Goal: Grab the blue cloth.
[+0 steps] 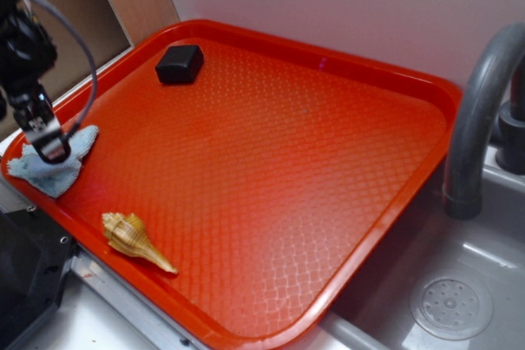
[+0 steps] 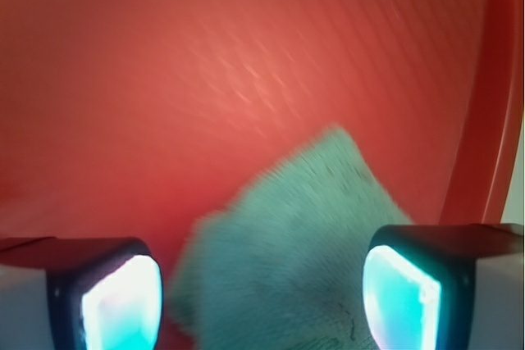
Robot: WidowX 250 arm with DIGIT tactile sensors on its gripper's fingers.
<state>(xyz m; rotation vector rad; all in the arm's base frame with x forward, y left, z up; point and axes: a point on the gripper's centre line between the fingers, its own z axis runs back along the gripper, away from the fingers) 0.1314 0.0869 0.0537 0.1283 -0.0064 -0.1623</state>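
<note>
The blue cloth [image 1: 51, 171] is a small fuzzy pale-blue rag lying at the left edge of the red tray [image 1: 271, 161]. My gripper [image 1: 51, 147] hangs directly over it, fingertips down at the cloth. In the wrist view the blue cloth [image 2: 287, 243] fills the gap between my two fingers, and my gripper [image 2: 262, 301] is open, with the glowing pads [image 2: 123, 301] standing wide on either side of the rag without pinching it.
A black square block [image 1: 180, 63] sits at the tray's back left. A tan seashell [image 1: 135, 239] lies near the front left edge. To the right are a grey faucet [image 1: 480, 112] and a sink with a drain [image 1: 451, 307].
</note>
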